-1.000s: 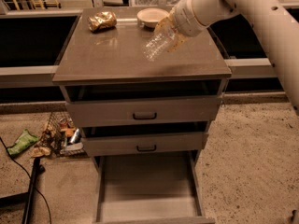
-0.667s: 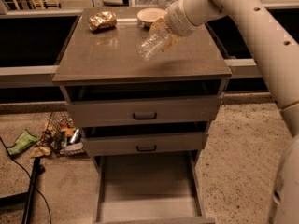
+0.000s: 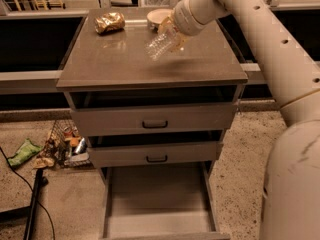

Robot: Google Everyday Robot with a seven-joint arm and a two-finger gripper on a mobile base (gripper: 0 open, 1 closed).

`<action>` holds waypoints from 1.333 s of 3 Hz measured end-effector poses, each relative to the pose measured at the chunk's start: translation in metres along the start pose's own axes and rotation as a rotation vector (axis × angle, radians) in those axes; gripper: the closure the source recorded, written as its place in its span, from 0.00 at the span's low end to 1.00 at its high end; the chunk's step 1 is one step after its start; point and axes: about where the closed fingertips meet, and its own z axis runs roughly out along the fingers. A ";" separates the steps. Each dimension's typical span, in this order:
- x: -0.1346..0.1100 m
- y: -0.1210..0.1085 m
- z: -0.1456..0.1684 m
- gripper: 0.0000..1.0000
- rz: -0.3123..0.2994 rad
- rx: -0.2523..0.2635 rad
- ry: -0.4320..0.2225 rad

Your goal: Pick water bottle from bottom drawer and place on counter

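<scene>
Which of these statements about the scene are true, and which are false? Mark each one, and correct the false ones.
1. The end effector holds the water bottle tilted above the counter. True.
2. The bottom drawer is pushed shut. False: it is pulled out.
3. A gold foil bag lies on the counter near its far edge. True.
4. The bowl sits inside a drawer. False: it stands on the counter, behind the water bottle.
</scene>
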 end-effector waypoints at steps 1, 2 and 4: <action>0.005 0.002 0.009 0.34 0.023 -0.023 -0.002; 0.008 0.004 0.017 0.04 0.045 -0.041 -0.014; 0.009 0.005 0.019 0.00 0.054 -0.046 -0.019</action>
